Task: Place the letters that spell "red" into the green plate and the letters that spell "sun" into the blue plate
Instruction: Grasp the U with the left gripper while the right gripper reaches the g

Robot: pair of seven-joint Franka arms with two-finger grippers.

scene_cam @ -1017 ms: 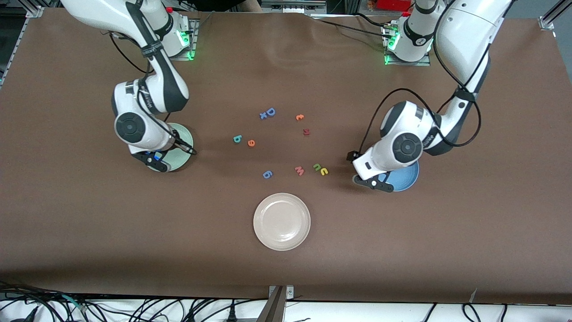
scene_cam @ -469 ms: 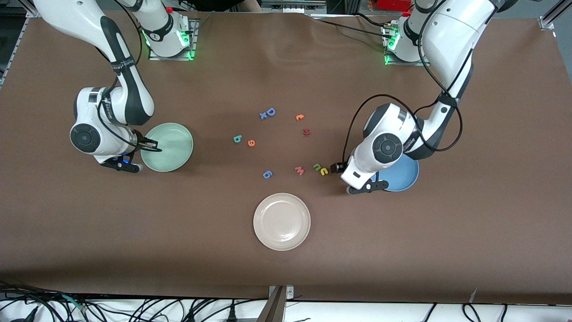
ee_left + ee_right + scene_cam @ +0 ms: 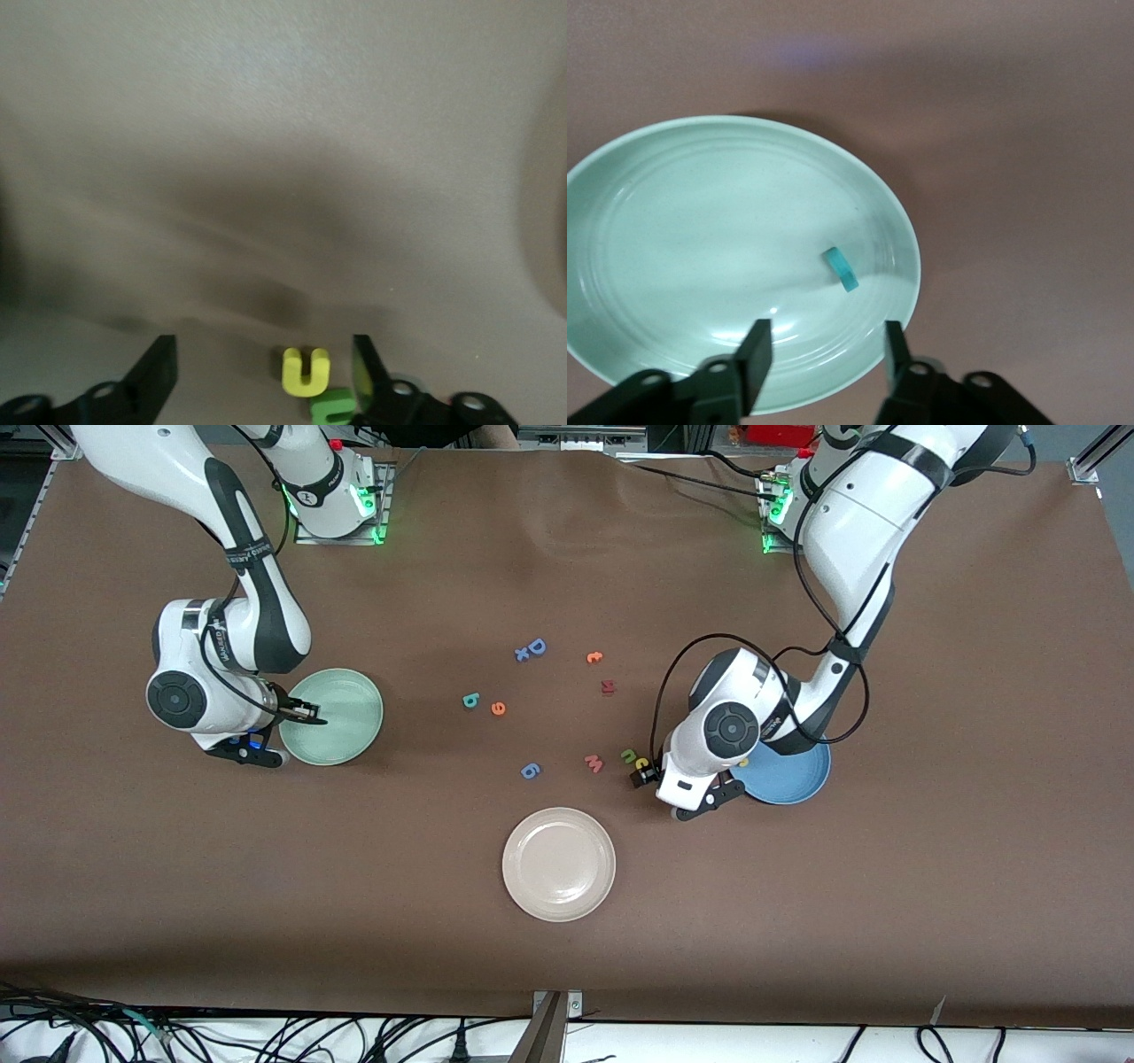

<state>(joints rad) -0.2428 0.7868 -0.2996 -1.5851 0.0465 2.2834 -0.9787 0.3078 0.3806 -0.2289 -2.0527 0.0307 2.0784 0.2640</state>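
Note:
A thin teal "r" lies in the green plate. My right gripper hangs open and empty over that plate's rim. The teal "d" and orange "e" lie side by side mid-table. The left gripper is open, low between the blue plate and the arches. The yellow arch shows between its fingers, close to one finger, untouched. The green arch lies against it. A yellow speck shows at the blue plate's rim.
A cream-white plate sits nearest the front camera. Loose letters lie mid-table: a blue D, an orange piece, a dark red block, a blue 6 and a pink w beside the arches.
The right gripper has opened and drawn back from over the green plate to its rim. The left arm has swung from over the blue plate toward the yellow and green arches.

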